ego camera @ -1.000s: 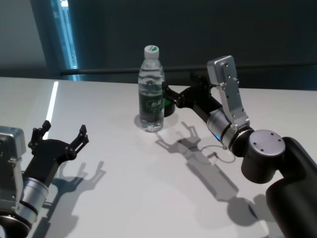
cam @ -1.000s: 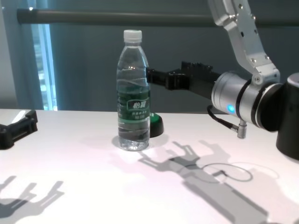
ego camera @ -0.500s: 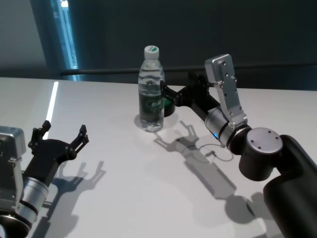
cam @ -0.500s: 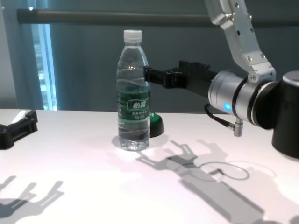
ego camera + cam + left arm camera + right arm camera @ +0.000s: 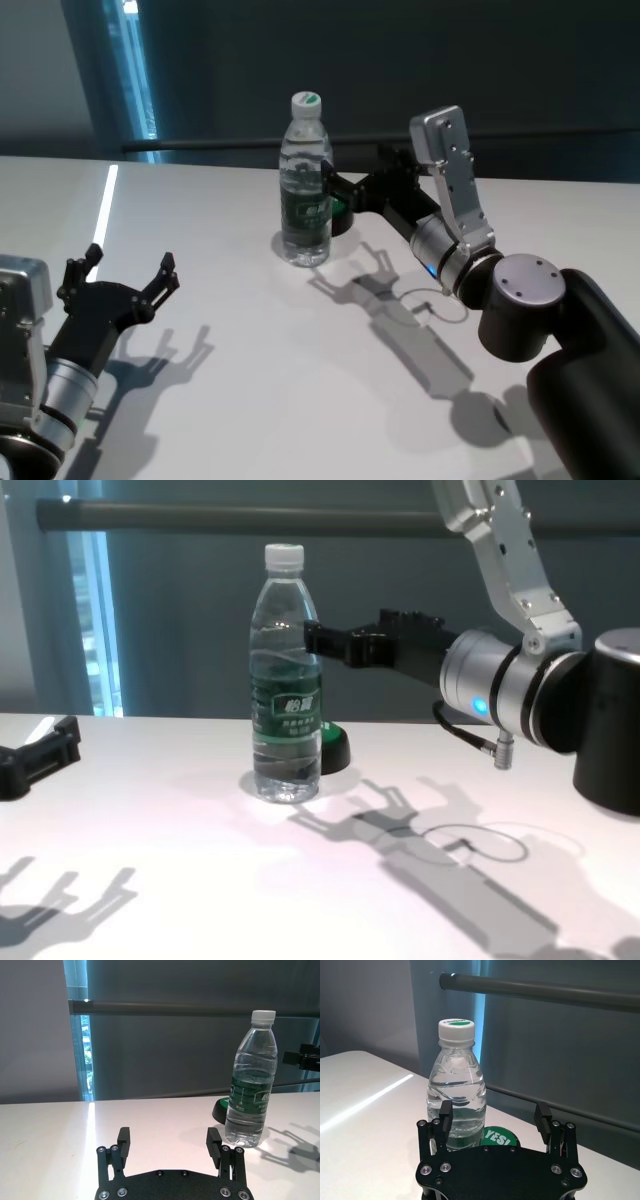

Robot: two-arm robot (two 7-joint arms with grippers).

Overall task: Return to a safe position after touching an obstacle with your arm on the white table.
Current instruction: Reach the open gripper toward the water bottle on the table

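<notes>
Bottle point(image 5: 306, 180) stands upright just above the middle of the head view on the white table point(image 5: 250, 380), its white cap on and its green label band facing forward. Just behind it to the right sits a small dark green dome point(image 5: 341, 214). Reaching in from the right, the right gripper point(image 5: 337, 187) has its fingers spread apart, one fingertip right at the bottle's side. Lower left, the left gripper point(image 5: 118, 279) hangs over the table, fingers likewise apart and holding nothing.
</notes>
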